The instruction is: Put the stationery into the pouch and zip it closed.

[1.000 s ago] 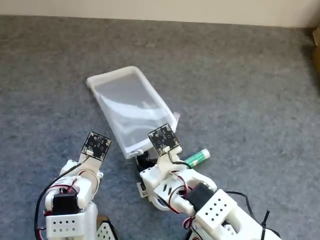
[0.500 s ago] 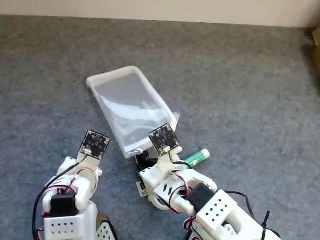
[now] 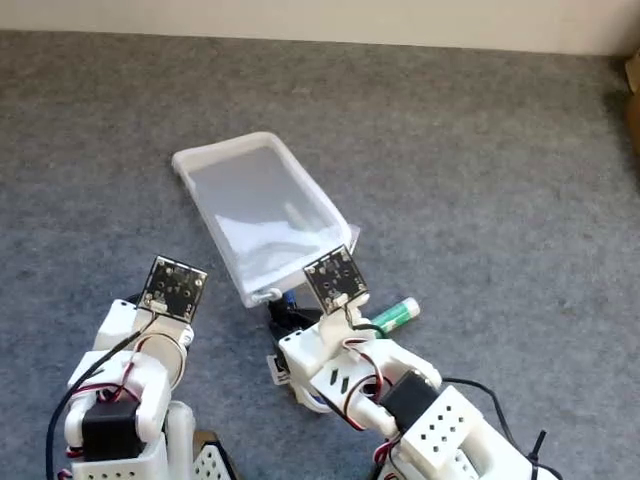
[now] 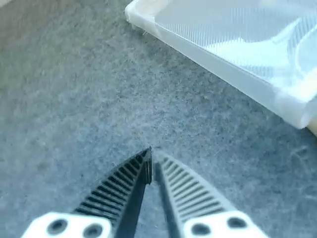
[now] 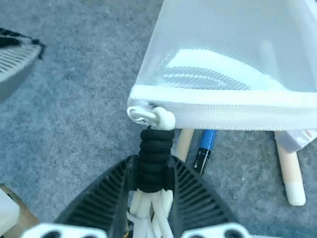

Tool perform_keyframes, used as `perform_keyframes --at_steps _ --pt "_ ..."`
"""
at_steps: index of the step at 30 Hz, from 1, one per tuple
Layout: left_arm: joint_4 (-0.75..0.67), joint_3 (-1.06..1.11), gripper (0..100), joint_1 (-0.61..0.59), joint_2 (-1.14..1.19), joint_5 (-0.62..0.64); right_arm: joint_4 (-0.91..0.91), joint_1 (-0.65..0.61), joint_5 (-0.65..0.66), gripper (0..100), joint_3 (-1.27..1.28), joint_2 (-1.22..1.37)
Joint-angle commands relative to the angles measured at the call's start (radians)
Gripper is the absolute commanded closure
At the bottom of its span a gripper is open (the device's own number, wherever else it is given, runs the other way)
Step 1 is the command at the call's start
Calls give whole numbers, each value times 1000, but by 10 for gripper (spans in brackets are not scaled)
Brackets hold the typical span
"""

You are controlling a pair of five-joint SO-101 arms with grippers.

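I count one translucent white zip pouch (image 3: 262,205), carrying one white zip pull (image 5: 148,116), and one black cord (image 5: 153,153) tied to that pull and clamped between the fingers of my right gripper (image 5: 153,173). Just ahead of that gripper lie one blue pen (image 5: 204,148) and two pale wooden pencils (image 5: 182,144), one on either side of the pen. Beside the gripper lies one green-and-white marker (image 3: 394,316). With my left gripper (image 4: 151,158), that makes two grippers.

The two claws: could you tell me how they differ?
The left claw is shut on nothing; the right claw is shut on the black cord at the zipper pull. The left claw is over bare carpet; the right claw at the pouch's end. Both are ribbed black.
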Motion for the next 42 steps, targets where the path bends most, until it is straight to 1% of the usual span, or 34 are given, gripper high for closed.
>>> perform_keyframes --at_steps 1,3,5,8,10,14,16,18,24,33,35,38,40,42 --pt "0 -61 774 -7 -5 123 -4 12 8 995 -27 -36" --pt "-2 -62 701 -4 -5 193 -4 12 8 995 -27 -36" --pt "-2 -62 677 -2 -5 230 -4 12 8 995 -27 -36" --pt "-25 -62 677 -1 -5 235 -12 12 8 995 -28 -36" --pt "-28 -61 676 1 -5 235 -48 12 8 995 -28 -36" --pt "-23 -54 678 76 -5 238 -76 8 8 995 -28 -35" --pt "-29 -47 678 97 -5 285 -76 7 8 995 -28 -36" --pt "-29 -47 677 99 -5 318 -76 7 8 995 -28 -36" --pt "-37 -45 677 102 -5 319 -74 7 8 995 -28 -36" --pt "-180 67 678 102 -5 321 -74 5 8 995 -28 -36" --pt "-207 87 678 102 -5 321 -74 -16 8 995 -27 -35" --pt "-232 107 678 102 -5 322 -71 -50 8 995 -24 -35" --pt "-236 113 681 99 -5 322 -71 -48 8 995 -22 -35" --pt "-236 113 707 97 -5 322 -71 -48 8 995 -25 -36"
